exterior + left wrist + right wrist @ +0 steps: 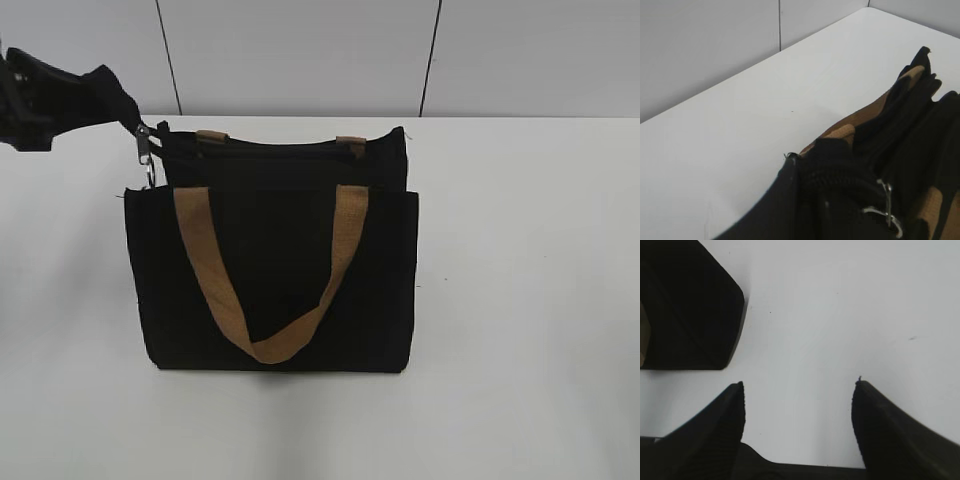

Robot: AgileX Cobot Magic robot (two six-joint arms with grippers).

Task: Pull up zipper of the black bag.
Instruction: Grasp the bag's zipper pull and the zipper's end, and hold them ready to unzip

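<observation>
Black bag (270, 270) upright on white counter (520, 300), left end effector (120, 105) clenched on bag fabric at 10 o'clock corner, zipper (147, 150) pull just beside, right end effector (797, 405) released, spread wide.

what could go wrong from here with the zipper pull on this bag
1. The left gripper meets the black bag only at its top left corner, by the small silver pull tab; a thin hold could slip off.
2. The bag stands upright and nothing holds it down: the right gripper is open over bare table, so pulling may tip or drag the bag.
</observation>
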